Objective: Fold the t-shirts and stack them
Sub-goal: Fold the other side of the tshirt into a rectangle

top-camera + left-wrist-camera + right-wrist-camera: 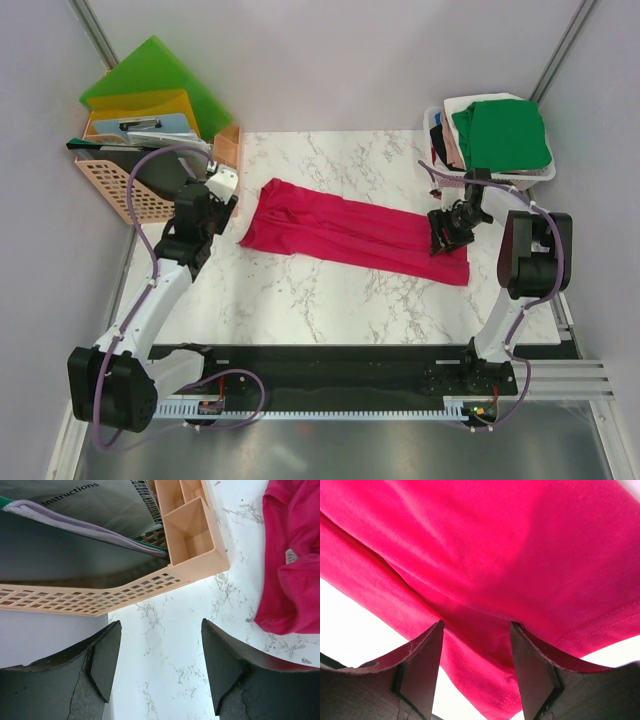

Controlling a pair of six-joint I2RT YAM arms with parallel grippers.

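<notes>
A crimson-pink t-shirt (340,232) lies folded into a long strip across the marble table (330,300). My right gripper (443,235) is down on its right end. In the right wrist view the right gripper (477,625) stands open, with the crimson cloth (520,545) and its stitched hem spread beneath the jaws. My left gripper (218,190) sits off the shirt's left end. It (161,622) is open over bare marble, and the shirt's collar end with its label (292,575) lies to the right. A green t-shirt (500,135) tops a pile of others at the back right.
The pile sits in a white basket (540,175) at the table's back right corner. A peach plastic tray (130,195) with papers stands close to the left gripper (190,555). Green (150,65) and yellow (150,103) folders lean behind it.
</notes>
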